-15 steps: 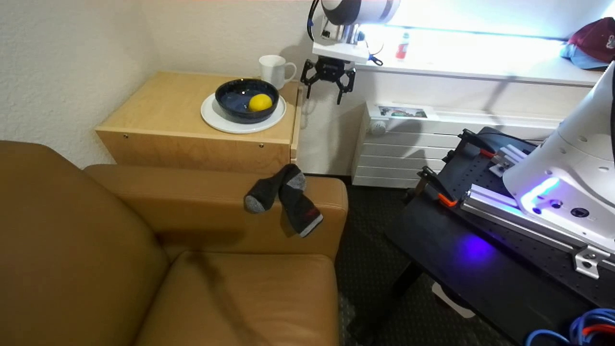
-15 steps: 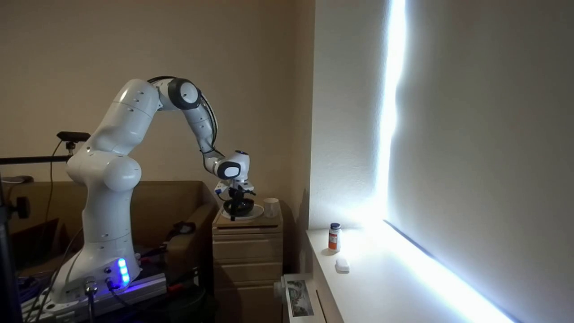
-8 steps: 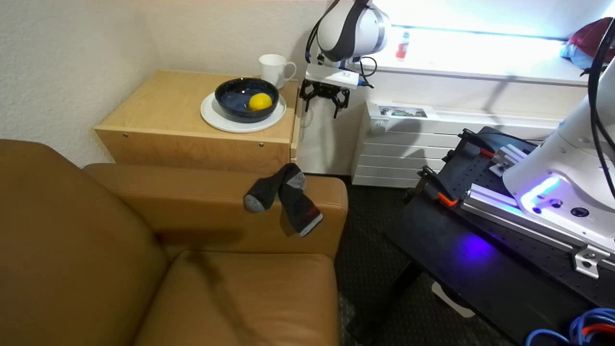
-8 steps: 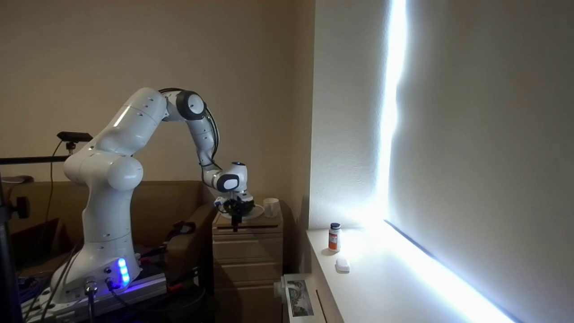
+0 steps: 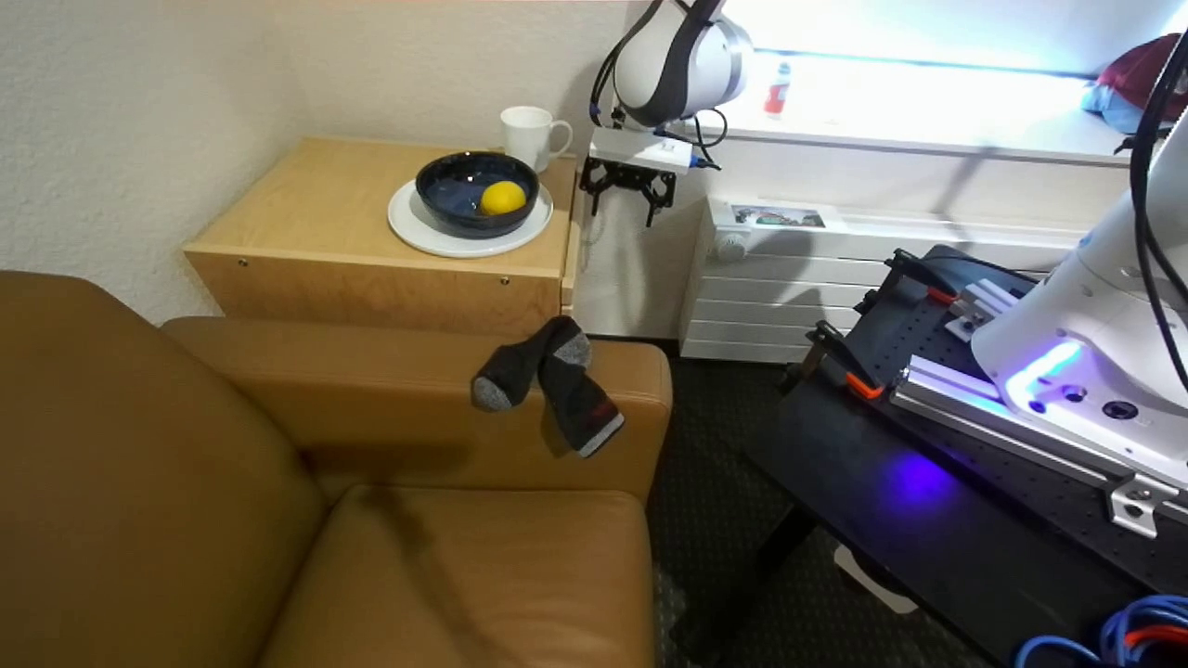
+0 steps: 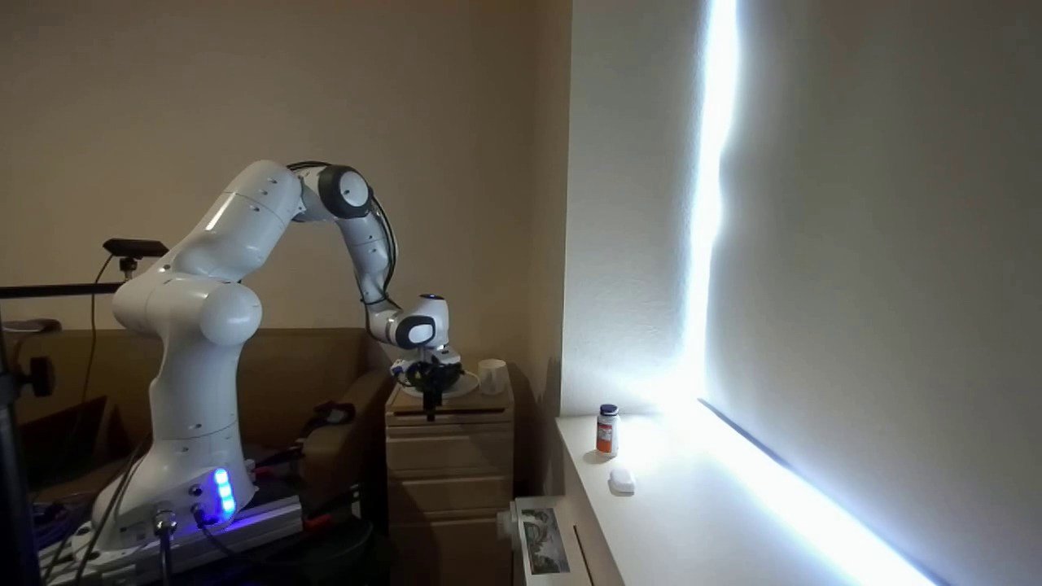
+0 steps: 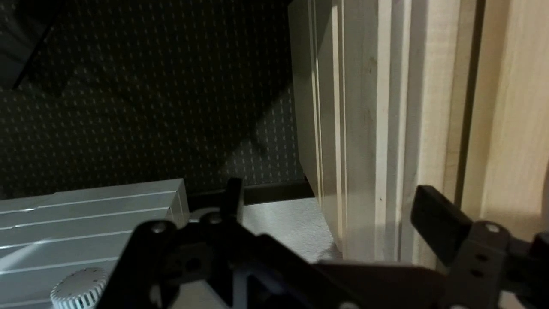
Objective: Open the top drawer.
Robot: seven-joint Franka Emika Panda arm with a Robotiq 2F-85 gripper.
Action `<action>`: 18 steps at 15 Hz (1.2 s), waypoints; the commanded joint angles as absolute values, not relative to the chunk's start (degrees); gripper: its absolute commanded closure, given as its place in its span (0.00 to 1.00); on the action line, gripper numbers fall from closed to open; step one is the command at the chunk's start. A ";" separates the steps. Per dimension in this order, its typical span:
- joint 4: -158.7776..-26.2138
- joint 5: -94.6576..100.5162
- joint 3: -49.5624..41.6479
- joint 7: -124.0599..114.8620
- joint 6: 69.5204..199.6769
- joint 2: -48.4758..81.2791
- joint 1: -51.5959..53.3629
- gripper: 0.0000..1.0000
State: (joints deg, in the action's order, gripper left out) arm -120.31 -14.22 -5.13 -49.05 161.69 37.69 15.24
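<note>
On the windowsill (image 6: 667, 521), in both exterior views, stands a bottle (image 6: 607, 431) with a dark blue lid and a red-orange label, its print too small to read. The dark red mark near the cuff of the charcoal sock (image 5: 575, 399) is equally illegible. A printed picture (image 5: 777, 216) lies on the slatted white radiator (image 5: 761, 311), which bears a ridged round knob (image 7: 80, 286).

The gripper (image 5: 622, 215) points downward with its fingers (image 7: 439, 223) spread apart, just in front of the light-wood bedside cabinet (image 5: 343, 199). The top drawer (image 6: 480, 418), a shallow band directly beneath the cabinet's flat top, is near the fingers; in the wrist view its pale front edge runs up the gap between them (the finger on the cabinet side overlaps the wood there, though contact cannot be told). A narrow dark slit (image 7: 472, 86) parts that edge from the top; whether the drawer stands slightly out is unclear.

Smooth, pale grain covers the cabinet, which carries a white plate (image 5: 408, 227), a glossy dark blue bowl (image 5: 447, 197) on the plate, a yellow, lemon-like object (image 5: 502, 198) inside the bowl, and a handled white mug (image 5: 527, 137) just beside. The sock drapes over the padded arm of a brown leather sofa (image 5: 483, 557), and the dark carpet (image 7: 171, 86) shows rows of light flecks.
</note>
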 commanded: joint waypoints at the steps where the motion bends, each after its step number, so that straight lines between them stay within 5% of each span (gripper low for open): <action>1: -117.86 -12.77 -7.41 -53.15 163.88 41.01 17.82 0.00; 18: -111.86 -15.19 -0.37 -50.23 167.15 47.01 13.06 0.00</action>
